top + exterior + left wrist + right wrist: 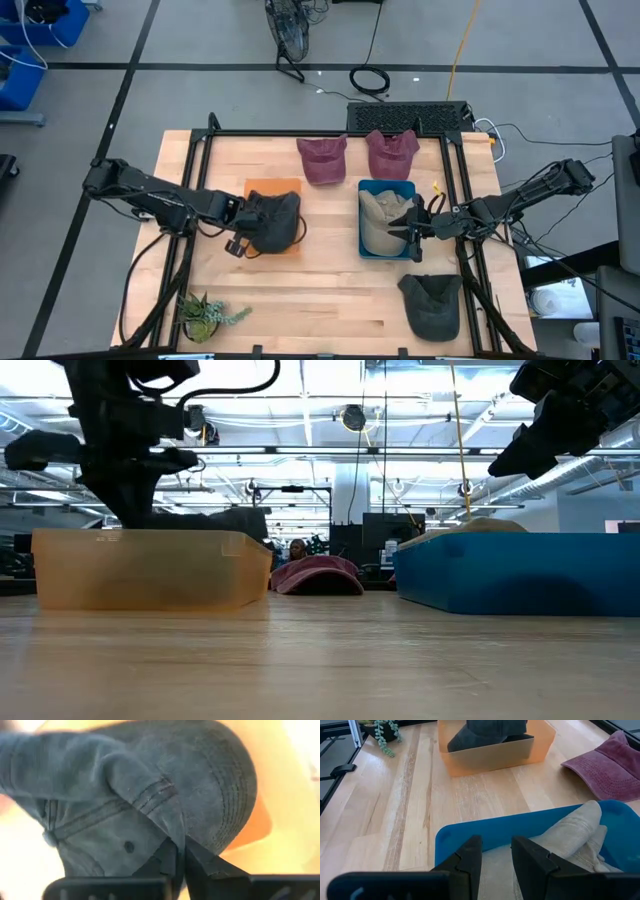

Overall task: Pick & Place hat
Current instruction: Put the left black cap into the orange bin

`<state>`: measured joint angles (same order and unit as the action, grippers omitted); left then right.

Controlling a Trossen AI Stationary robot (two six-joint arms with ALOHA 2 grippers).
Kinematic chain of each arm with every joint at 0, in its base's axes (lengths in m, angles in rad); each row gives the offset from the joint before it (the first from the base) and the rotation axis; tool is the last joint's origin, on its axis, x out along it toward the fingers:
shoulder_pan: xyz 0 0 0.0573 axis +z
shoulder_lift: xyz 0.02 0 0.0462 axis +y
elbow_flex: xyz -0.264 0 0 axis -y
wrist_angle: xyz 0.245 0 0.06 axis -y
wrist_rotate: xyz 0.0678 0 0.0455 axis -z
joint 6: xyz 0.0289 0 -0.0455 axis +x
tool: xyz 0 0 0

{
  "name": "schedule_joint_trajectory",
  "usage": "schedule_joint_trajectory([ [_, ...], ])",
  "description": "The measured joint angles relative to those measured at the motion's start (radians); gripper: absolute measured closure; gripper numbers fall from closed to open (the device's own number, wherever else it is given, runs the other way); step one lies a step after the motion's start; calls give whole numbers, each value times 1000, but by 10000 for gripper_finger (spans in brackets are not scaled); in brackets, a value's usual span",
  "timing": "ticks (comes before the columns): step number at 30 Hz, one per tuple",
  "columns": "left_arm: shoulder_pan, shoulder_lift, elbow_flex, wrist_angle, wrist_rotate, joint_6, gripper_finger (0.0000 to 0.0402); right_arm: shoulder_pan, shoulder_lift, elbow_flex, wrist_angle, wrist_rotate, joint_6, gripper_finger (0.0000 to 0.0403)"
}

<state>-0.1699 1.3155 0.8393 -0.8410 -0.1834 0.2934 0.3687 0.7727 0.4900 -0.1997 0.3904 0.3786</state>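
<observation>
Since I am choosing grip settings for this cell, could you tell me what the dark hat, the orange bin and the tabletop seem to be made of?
Dark hat: apparently washed cotton twill, matte; stitched seams and a small eyelet show.
Orange bin: likely translucent plastic, smooth; light passes through its walls.
Tabletop: pale wood planks, lightly sealed by the look; grain lines and joints show.

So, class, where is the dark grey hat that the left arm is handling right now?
In the high view, the dark grey hat sits over the orange bin at left of centre, pinched by the left claw, left of the blue bin.
</observation>
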Motion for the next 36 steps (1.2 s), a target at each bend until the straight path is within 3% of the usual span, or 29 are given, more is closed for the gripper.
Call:
schedule_joint_trajectory([
  [8,0,0,-7,70,-54,-44,293,0,0,0,0,0,2,310],
  [20,9,16,-55,109,-83,-65,216,0,0,0,0,-1,2,310],
  [27,-7,-5,-3,82,-160,-38,189,0,0,0,1,-2,2,310],
  [36,-11,-23,109,89,-164,-46,187,0,0,0,1,-2,10,310],
])
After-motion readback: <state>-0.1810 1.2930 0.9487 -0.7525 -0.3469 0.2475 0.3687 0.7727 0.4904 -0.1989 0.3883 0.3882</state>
